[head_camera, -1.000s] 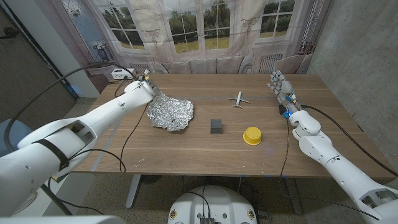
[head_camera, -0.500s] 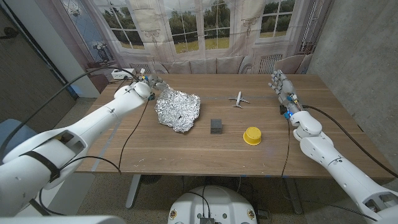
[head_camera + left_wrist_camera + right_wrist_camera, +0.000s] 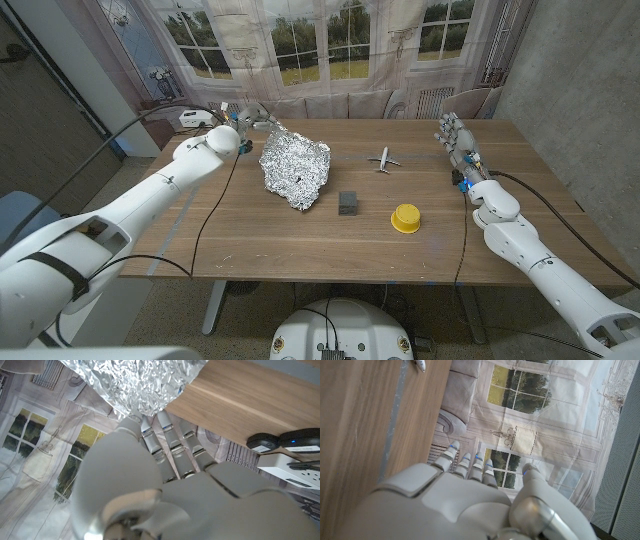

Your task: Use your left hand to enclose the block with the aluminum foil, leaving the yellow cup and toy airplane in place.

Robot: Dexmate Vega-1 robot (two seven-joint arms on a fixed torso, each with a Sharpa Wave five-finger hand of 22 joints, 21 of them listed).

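My left hand [image 3: 243, 118] holds the crumpled aluminum foil [image 3: 295, 168] by its far left corner, lifted and tilted, its lower tip near the table. The left wrist view has the foil [image 3: 140, 382] just beyond my left hand's fingers [image 3: 167, 435]. The small dark block [image 3: 347, 203] sits on the wooden table [image 3: 300, 250], just right of the foil's lower tip. The yellow cup [image 3: 405, 218] stands upside down to the block's right. The white toy airplane [image 3: 384, 160] lies farther back. My right hand [image 3: 455, 140] stands upright and open near the right edge, holding nothing.
White devices and cables [image 3: 195, 118] lie beyond the table's far left corner. A dark cable [image 3: 215, 210] hangs from my left arm over the table. Windows and a sofa stand behind the table. The toy airplane's tip [image 3: 420, 365] is in the right wrist view.
My left hand has raised the foil off the table and carried it right toward the block; the sheet now hangs steeper. The right hand, block, cup and airplane have not moved.
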